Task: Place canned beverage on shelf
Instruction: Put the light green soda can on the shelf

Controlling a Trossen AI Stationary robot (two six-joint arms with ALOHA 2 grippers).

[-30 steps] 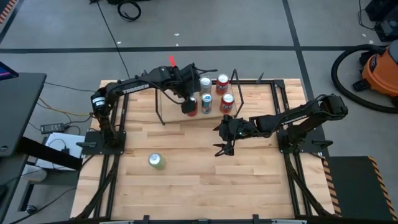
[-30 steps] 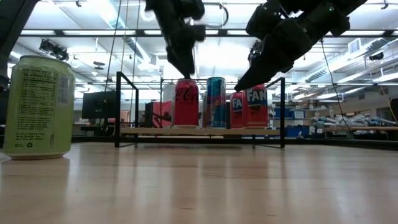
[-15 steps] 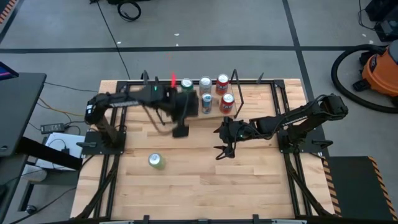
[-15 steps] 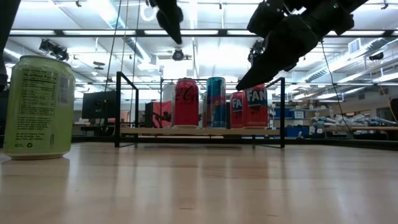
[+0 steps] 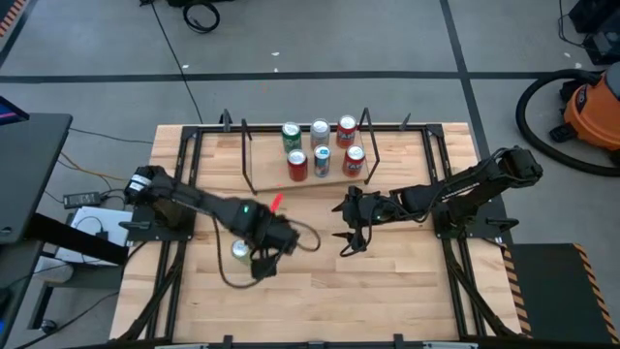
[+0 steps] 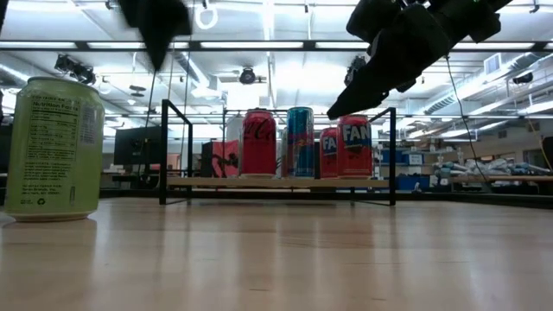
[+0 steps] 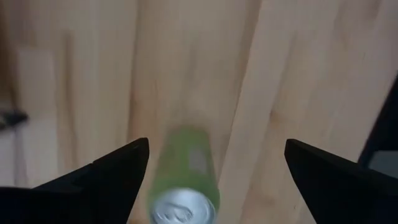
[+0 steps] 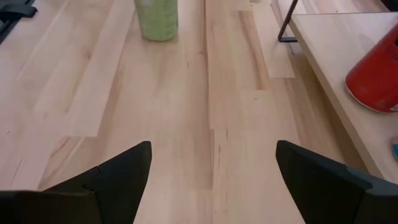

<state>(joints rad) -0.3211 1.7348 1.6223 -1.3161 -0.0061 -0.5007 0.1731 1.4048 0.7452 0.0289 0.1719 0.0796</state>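
High view: left gripper (image 5: 263, 264), jaws spread wide and empty, hovers just beside the green can (image 5: 242, 251) upright on the tabletop (image 5: 387, 281); right gripper (image 5: 347, 237), jaws released, near the shelf (image 5: 334, 177). Low view: shelf cans read "FAN" (image 6: 356, 147) and Coca-Cola script (image 6: 258, 143); green can's nutrition panel unreadable.

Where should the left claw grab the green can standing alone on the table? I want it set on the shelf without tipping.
Grip the green can across its round side wall, about mid-height, coming down from above. It stands upright on the table with nothing beside it, and the open left claw is already just beside it.
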